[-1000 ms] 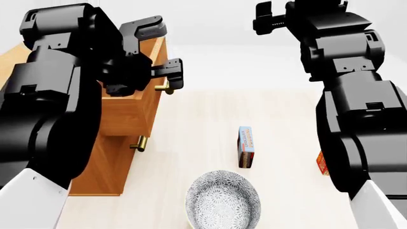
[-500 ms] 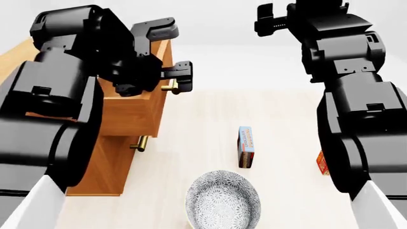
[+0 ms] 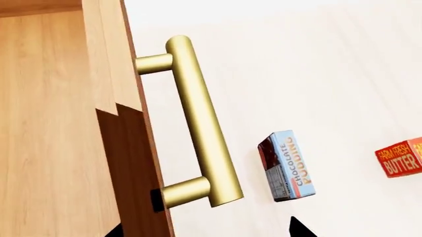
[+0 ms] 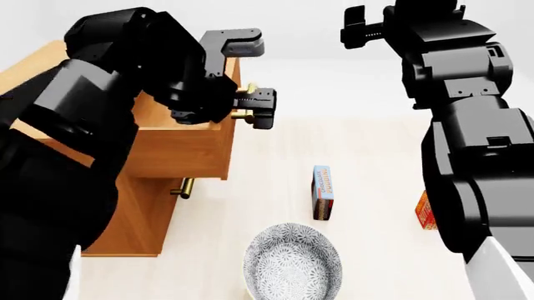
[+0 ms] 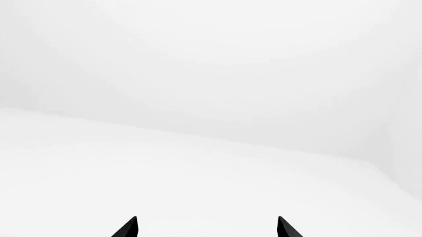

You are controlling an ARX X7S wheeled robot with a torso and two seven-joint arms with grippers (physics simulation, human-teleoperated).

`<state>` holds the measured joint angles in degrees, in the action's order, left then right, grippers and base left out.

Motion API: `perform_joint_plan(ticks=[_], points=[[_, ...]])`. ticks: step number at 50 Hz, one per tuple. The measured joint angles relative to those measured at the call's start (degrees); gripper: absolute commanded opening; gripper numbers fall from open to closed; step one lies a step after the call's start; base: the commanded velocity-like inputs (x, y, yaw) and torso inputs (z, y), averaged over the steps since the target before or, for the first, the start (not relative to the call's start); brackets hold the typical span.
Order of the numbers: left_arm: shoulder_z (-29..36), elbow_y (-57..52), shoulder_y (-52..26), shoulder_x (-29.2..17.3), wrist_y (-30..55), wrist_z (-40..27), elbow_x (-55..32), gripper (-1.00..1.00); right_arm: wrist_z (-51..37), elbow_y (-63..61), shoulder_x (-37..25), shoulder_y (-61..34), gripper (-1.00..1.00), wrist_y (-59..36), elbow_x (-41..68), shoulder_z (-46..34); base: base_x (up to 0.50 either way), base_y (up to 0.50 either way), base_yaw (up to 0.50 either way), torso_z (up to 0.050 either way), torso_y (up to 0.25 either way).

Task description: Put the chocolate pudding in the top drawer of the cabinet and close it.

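Chocolate pudding point(image 4: 323, 191) carton, thin rectangular, upright, left hand point(image 4: 255, 107) open around brass bar handle point(image 3: 201, 123), right hand point(image 4: 361, 26) spread

We see a patterned grey-and-white bowl point(image 4: 293, 261) sitting on the pale table point(image 4: 376, 187) near its front edge. Well apart from it, toward the right, a red-orange butter box point(image 4: 426, 210) rests partly hidden.

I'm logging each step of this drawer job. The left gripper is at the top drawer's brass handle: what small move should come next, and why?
Probably keep pulling the orange-brown wooden top drawer a little further out by its brass bar handle. The left gripper sits at that handle, and the drawer juts only partly out of the cabinet. The small blue-edged chocolate pudding carton lies untouched on the table, and the raised right gripper is open and empty.
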<state>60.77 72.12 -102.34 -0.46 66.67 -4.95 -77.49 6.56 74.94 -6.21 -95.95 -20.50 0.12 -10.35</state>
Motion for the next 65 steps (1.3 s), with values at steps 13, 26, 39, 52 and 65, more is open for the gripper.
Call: perform_joint_plan(ticks=[13,26,39,52,65], points=[[21.76,-3.64,-1.42,-0.25,-5.69,-2.51,-21.88,1.00,-0.13,-0.01,-0.70,-0.07,1.00,-0.22,-0.08,-0.16,0.00,0.00,0.00,0.000,0.000],[31.28,-8.30,-2.33,-0.51,-9.92,-5.03,-32.11,1.00,-0.26,-0.02,-1.52,-0.04,1.00,-0.43,-0.13,-0.34,0.00,0.00,0.00,0.000,0.000],[33.65,-13.72,-2.75,-0.62,-12.45,-7.56,-37.25,1.00,-0.44,-0.02,-2.08,-0.12,1.00,-0.62,-0.15,-0.54,0.00,0.00,0.00,0.000,0.000],[34.54,-17.78,-3.06,-0.91,-13.93,-8.88,-39.94,1.00,-0.59,-0.03,-2.64,-0.08,1.00,-0.74,-0.13,-0.71,0.00,0.00,0.00,0.000,0.000],[36.38,-18.72,-4.02,-1.02,-13.59,-8.77,-41.37,1.00,-0.81,-0.04,-3.03,-0.11,1.00,-0.91,-0.06,-0.82,0.00,0.00,0.00,0.000,0.000]])
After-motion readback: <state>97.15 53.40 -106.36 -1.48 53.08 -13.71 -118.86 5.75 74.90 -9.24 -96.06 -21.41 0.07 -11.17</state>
